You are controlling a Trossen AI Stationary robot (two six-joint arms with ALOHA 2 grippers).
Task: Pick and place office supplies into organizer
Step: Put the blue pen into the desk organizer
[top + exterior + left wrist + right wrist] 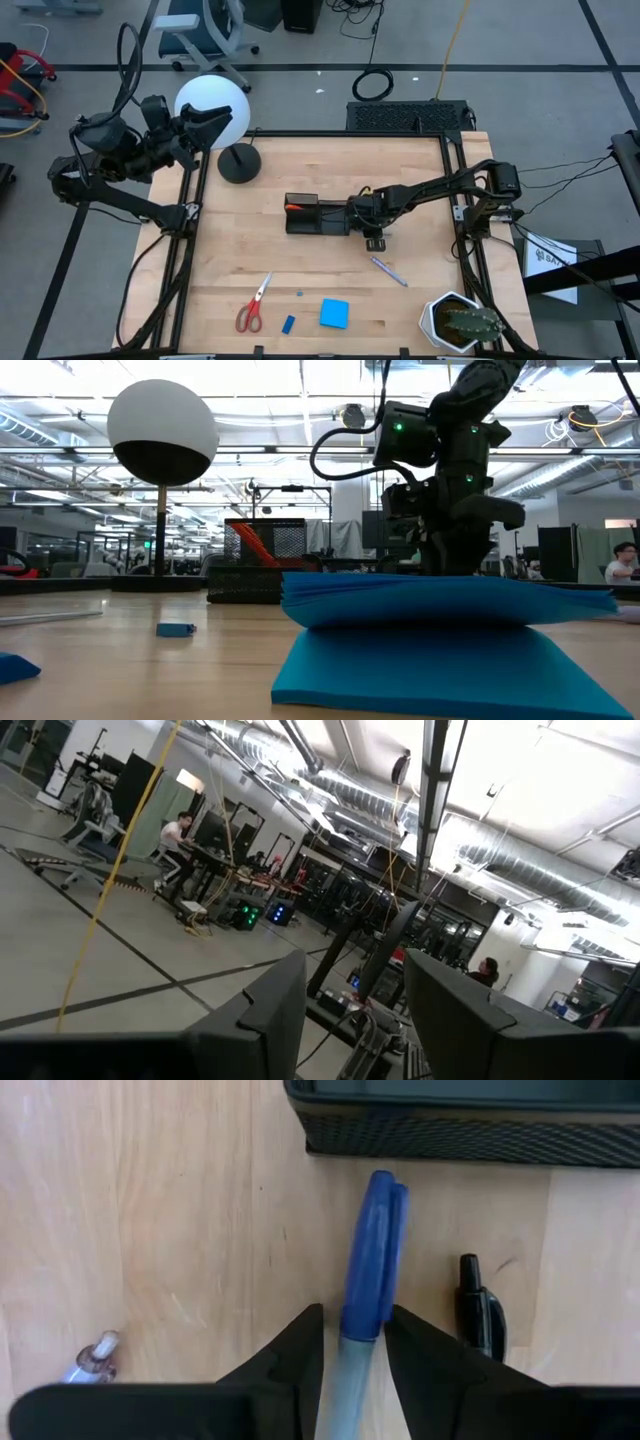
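Notepad (440, 650): blue, nearest the low camera, front of surface (300, 180).
Right tool (352, 1342): closing around blue marker (372, 1255), just beside organizer (315, 215).
Left tool (352, 1010): spread, beyond surface's left edge.
Scissors (252, 305): near front edge.

The black mesh organizer (318, 215) sits mid-table with an orange marker (292, 208) inside. Just beside it lie a blue marker (372, 1265) and a black pen (480, 1312). Near the front edge lie red scissors (254, 303), an eraser (288, 324) and a blue notepad (334, 314); a purple pen (389, 271) lies toward the right edge.
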